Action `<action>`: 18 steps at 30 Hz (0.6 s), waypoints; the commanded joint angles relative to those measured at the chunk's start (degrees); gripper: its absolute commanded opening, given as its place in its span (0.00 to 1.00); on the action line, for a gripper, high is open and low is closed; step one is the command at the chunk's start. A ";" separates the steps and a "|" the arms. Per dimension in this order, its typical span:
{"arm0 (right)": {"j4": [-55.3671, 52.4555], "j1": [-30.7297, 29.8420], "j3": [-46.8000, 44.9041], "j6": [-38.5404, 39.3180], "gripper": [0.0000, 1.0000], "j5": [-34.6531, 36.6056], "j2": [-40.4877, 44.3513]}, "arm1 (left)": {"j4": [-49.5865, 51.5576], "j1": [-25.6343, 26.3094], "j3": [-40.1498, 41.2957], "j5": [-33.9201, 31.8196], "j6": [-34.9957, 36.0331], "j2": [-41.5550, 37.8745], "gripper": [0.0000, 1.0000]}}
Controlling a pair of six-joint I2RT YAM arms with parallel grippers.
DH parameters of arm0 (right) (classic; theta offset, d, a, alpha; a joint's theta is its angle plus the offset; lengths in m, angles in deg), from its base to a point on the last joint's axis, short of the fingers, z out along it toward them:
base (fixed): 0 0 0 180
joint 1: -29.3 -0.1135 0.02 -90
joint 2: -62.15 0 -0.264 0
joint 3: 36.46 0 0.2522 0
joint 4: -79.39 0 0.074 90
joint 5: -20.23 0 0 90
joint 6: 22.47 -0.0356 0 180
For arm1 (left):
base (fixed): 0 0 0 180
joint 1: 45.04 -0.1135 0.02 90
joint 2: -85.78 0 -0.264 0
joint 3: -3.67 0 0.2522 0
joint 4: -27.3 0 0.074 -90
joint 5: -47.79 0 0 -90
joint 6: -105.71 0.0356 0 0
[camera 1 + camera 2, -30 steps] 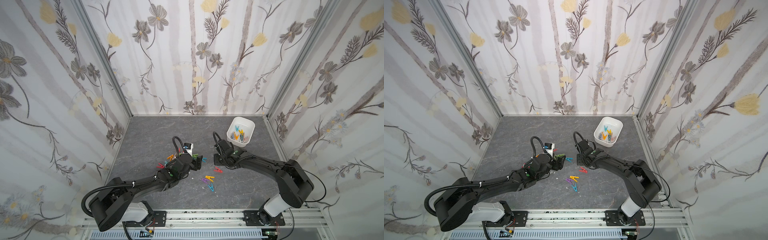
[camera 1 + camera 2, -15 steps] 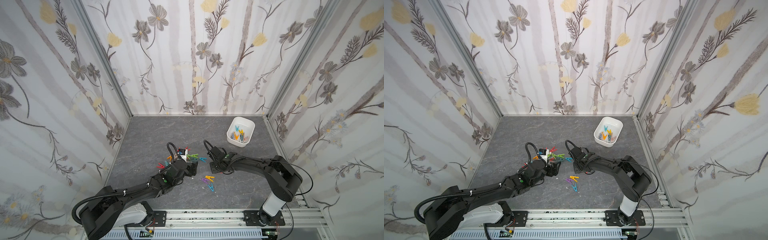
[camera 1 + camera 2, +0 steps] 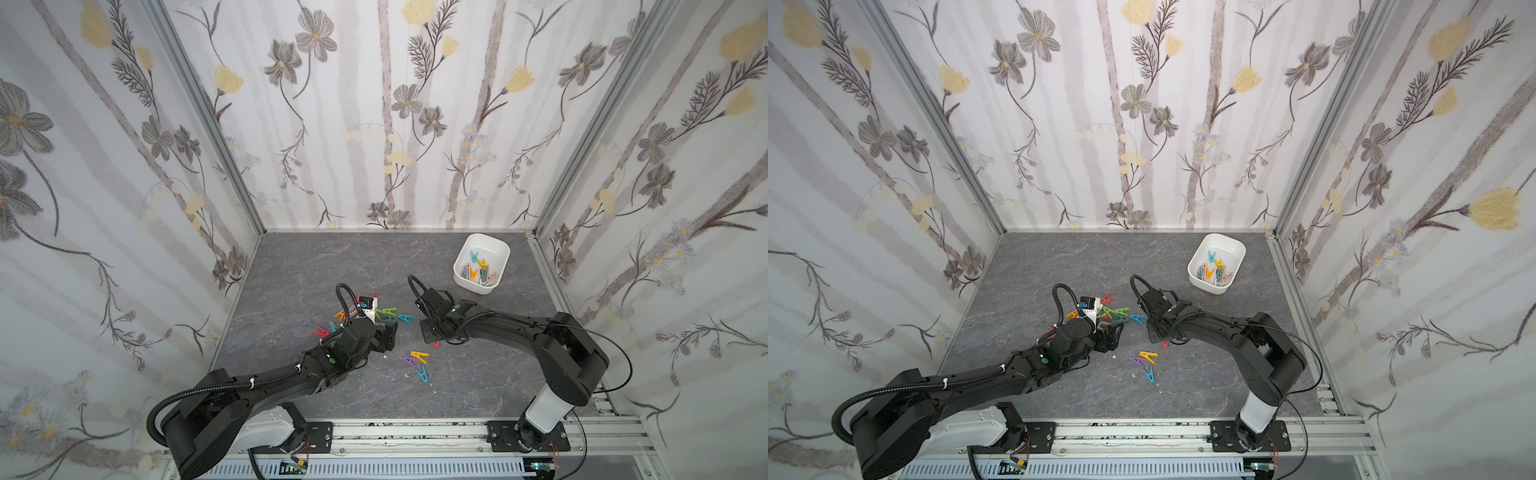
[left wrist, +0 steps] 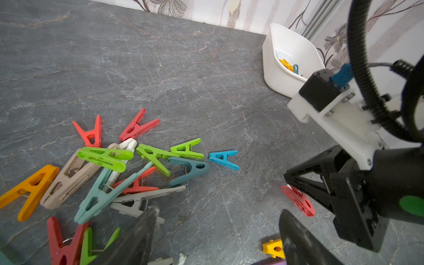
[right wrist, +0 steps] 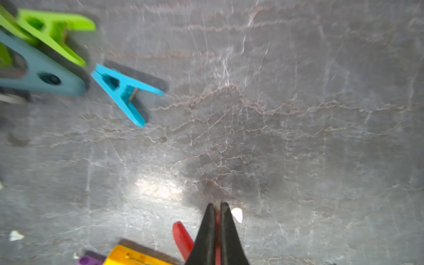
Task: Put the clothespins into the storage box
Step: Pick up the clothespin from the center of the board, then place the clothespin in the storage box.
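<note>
Both top views: storage box point(image 3: 469, 286) back right on tabletop point(image 3: 332, 257) (some clothespins point(image 3: 478, 270) inside); loose clothespins point(image 3: 384, 313) heaped mid-tabletop.
Left wrist: left gripper point(image 4: 218, 220) spread wide beside them.
Right wrist: right gripper point(image 5: 215, 206) clamped on red clothespin point(image 5: 182, 238).

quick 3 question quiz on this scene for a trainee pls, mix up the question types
1. True or false: the right gripper is shut on a red clothespin.
2. What does the storage box hold? A) nothing B) several clothespins C) every peg in the scene
3. Fill in the blank: the left gripper has its jaws ____.

Key: 1 true; 2 B; 3 open
</note>
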State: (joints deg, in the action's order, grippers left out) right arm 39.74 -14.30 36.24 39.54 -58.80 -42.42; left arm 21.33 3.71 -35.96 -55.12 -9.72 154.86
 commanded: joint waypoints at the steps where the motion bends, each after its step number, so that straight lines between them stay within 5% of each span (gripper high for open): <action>1: 0.64 3.54 1.63 -0.63 0.05 0.40 3.20 | -3.95 -0.08 -1.09 -0.82 1.28 0.58 0.84; 10: 9.63 22.30 4.64 -3.07 0.05 -0.96 8.15 | -11.14 0.60 -10.44 1.65 8.51 11.63 0.83; 18: 13.00 33.25 17.39 -5.43 0.05 1.03 -4.01 | -13.42 0.99 -16.62 4.97 7.99 20.37 0.82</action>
State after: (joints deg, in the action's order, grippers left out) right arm 49.60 17.79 49.94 35.02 -58.63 -43.12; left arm 10.75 4.63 -51.28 -51.52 -2.20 173.68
